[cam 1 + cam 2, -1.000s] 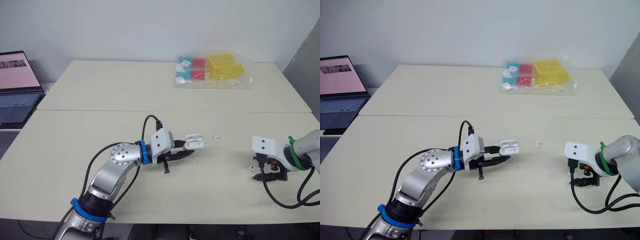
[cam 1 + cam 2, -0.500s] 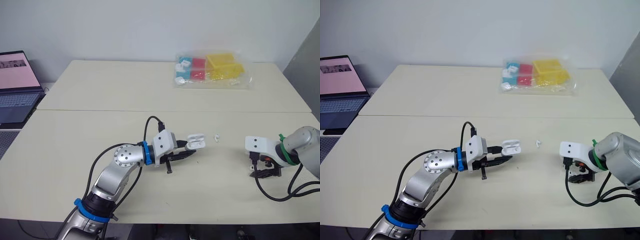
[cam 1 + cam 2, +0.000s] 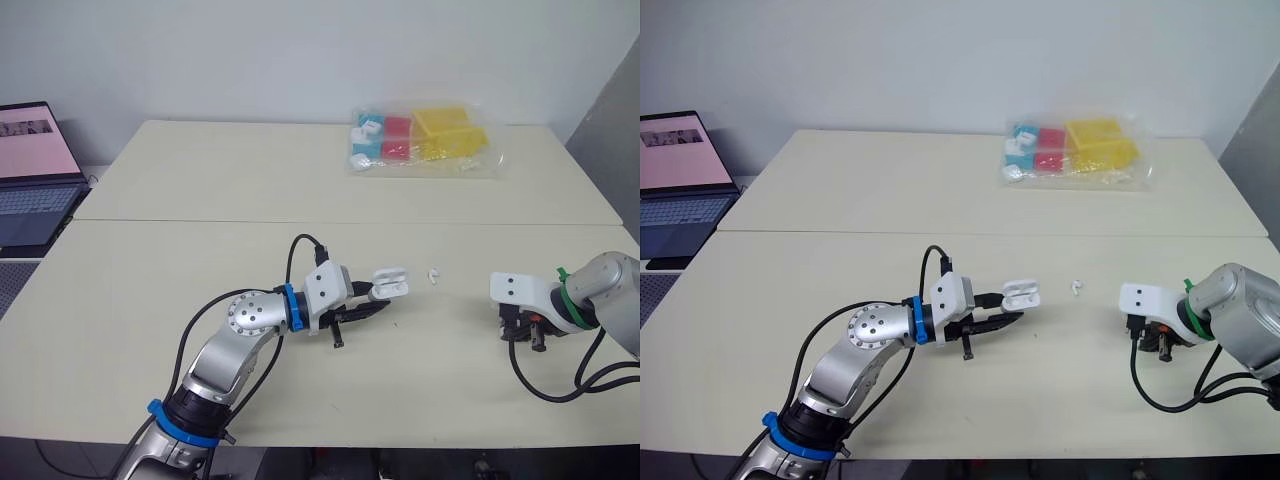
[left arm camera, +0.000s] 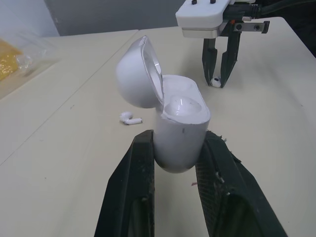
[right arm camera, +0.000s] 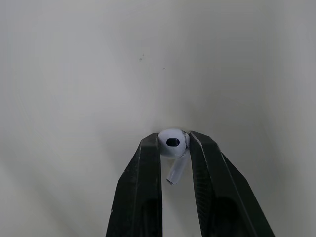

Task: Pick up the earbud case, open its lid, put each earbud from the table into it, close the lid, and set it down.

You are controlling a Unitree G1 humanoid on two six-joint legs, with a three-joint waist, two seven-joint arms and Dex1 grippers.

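Two pale cream tables stand before a plain white wall. A laptop (image 3: 30, 165), cut off at the left edge, sits beside them, and a clear bag (image 3: 425, 140) of blurred coloured pieces lies far back. Near mid-table, the left gripper (image 3: 372, 303) pinches a glossy white earbud case (image 4: 180, 131), its lid hinged open. At the right, the right gripper (image 5: 174, 138) clamps one earbud (image 5: 172, 143). A second earbud (image 3: 434, 273) lies near the case.
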